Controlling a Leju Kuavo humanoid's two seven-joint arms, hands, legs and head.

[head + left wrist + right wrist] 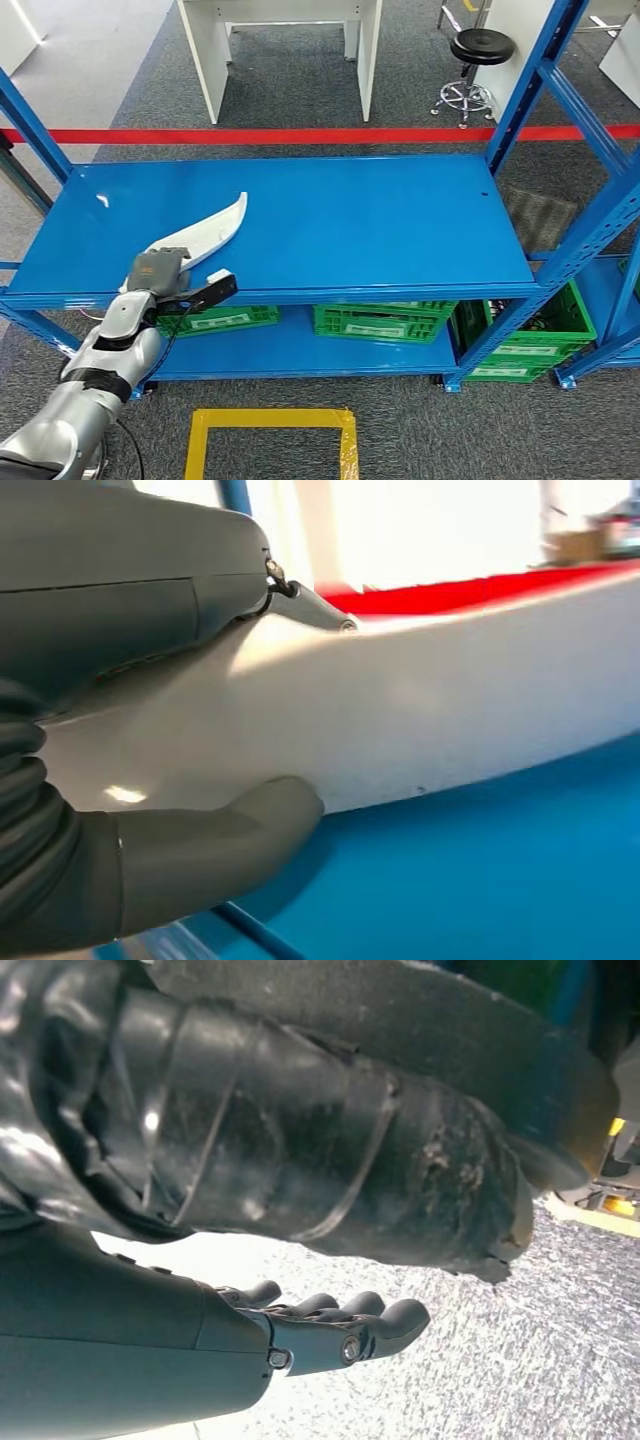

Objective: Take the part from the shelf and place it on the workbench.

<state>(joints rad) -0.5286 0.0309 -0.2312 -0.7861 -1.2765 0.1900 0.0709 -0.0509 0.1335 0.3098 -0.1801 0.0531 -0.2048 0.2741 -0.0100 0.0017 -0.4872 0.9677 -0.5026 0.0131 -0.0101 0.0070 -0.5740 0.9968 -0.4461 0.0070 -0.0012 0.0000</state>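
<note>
The blue metal shelf rack (302, 225) takes up most of the head view; its broad top board carries the task's thing, and slanted blue uprights rise at both ends. Under that board, on the rack's lower level, stand green slotted plastic crates (383, 322), toward the left and in the middle; two more are stacked on the floor just beyond the rack's right upright. Beyond the rack a red barrier tape (317, 134) runs straight across, and past the tape stand a white table (287, 40) and a black round stool with a chrome base (481, 48). On the near side of the rack a yellow tape rectangle (272, 425) marks the grey carpet floor (453, 430).

The long curved white plastic part (213, 230) lies on the rack's top board toward its left front corner, its pointed tip swinging away toward the middle of the board. The left hand (160, 270) sits at the part's near end. In the left wrist view the thick grey thumb (219, 845) presses along the part's (423, 720) lower edge while a dark finger lies over its upper edge, so the hand grips the part between them, with the part still touching the board.

The right hand (332, 1325) hangs over the carpet, its fingers stretched out, slightly apart and holding nothing.
</note>
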